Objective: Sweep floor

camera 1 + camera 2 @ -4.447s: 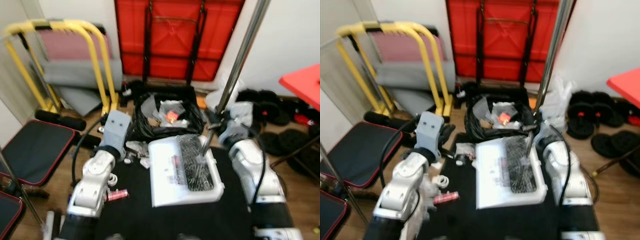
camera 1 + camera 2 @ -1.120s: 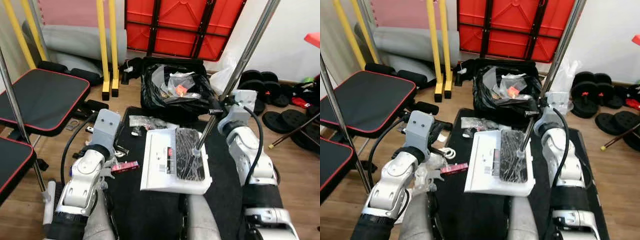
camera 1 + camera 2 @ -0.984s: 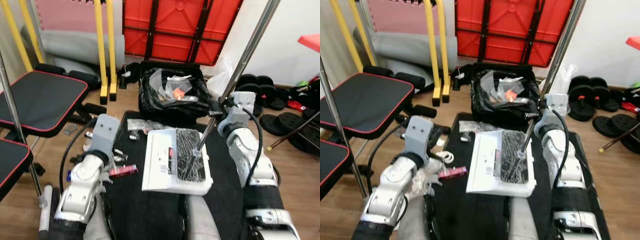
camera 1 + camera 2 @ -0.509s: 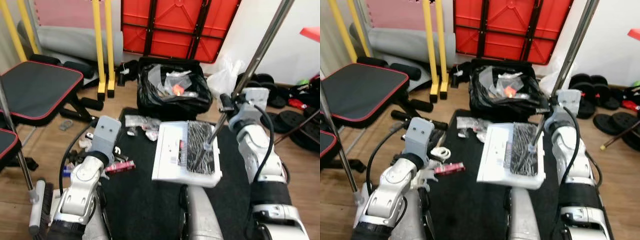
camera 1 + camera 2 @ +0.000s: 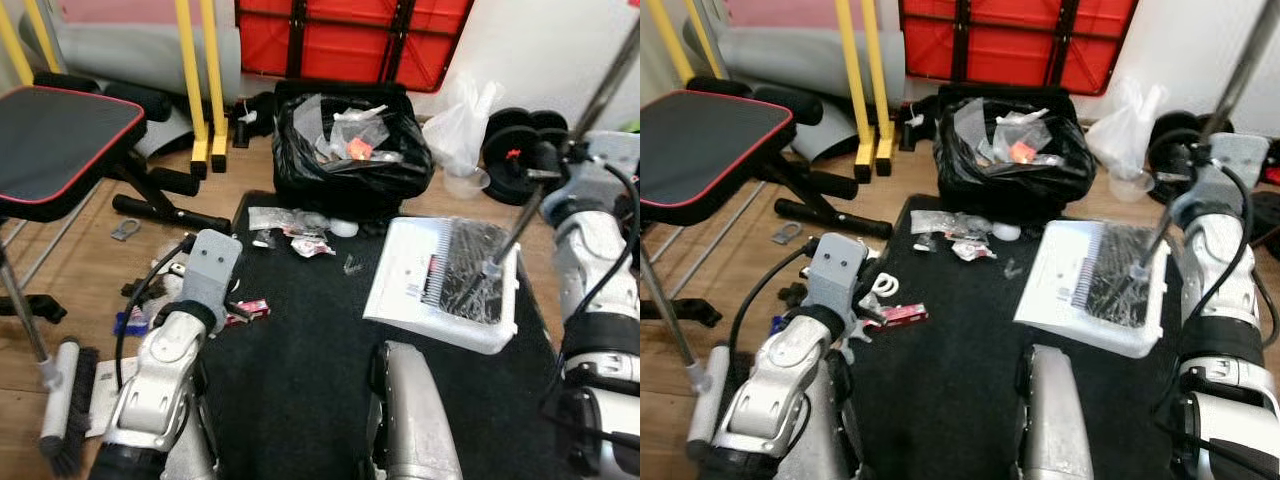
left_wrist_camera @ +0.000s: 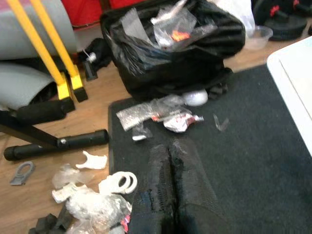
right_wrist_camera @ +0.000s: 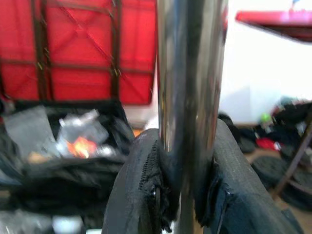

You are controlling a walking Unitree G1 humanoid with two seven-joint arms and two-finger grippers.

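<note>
My right gripper (image 7: 180, 195) has its jaws closed around the dustpan pole (image 7: 187, 73); the dustpan (image 5: 445, 285) rests on the black mat (image 5: 300, 370). My left gripper (image 6: 170, 170) is closed and empty. Next I must gather the litter (image 5: 290, 225) beside the bin (image 5: 350, 150).

One white dustpan (image 5: 445, 285), one steel pole (image 7: 190, 73) rising from it. One black rubbish bag (image 5: 350, 150), stuffed. One long-handled broom (image 5: 62, 405) on the wood. Two yellow uprights (image 5: 197, 70). One black mat (image 5: 300, 380). One clear plastic bag (image 5: 462, 112). Several scraps (image 5: 290, 232) at the mat's edge; exact number unclear.
</note>
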